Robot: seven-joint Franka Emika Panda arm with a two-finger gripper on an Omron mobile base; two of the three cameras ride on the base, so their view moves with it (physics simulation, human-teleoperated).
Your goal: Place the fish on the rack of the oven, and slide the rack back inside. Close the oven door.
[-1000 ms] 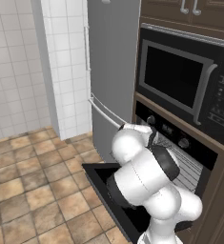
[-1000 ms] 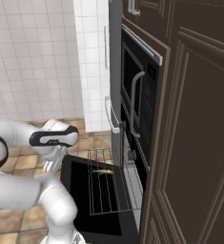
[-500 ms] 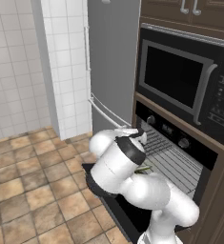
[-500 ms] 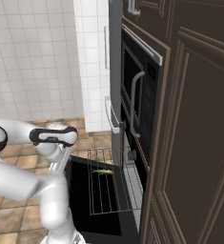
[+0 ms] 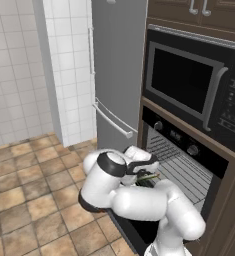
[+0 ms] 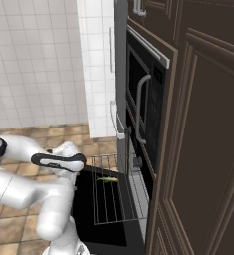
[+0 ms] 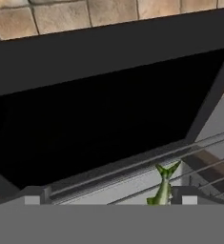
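With the gripper [image 7: 106, 193] spread wide and empty, the fish [image 6: 107, 180] lies loose on the extended rack [image 6: 108, 199]; a brisk push could roll it off.

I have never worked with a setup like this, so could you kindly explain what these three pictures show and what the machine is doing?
This is a rendered kitchen with a white robot arm on a base that can drive. Two pictures come from cameras on that base, behind the arm to its left and right. The third comes from a camera on the hand, looking along the gripper.

The arm faces a black wall oven below a microwave, beside a grey fridge. The oven door hangs open, and the rack is pulled out above it. A small green fish lies on the rack. The gripper is open and holds nothing; the hand camera shows the fish's tail just ahead.
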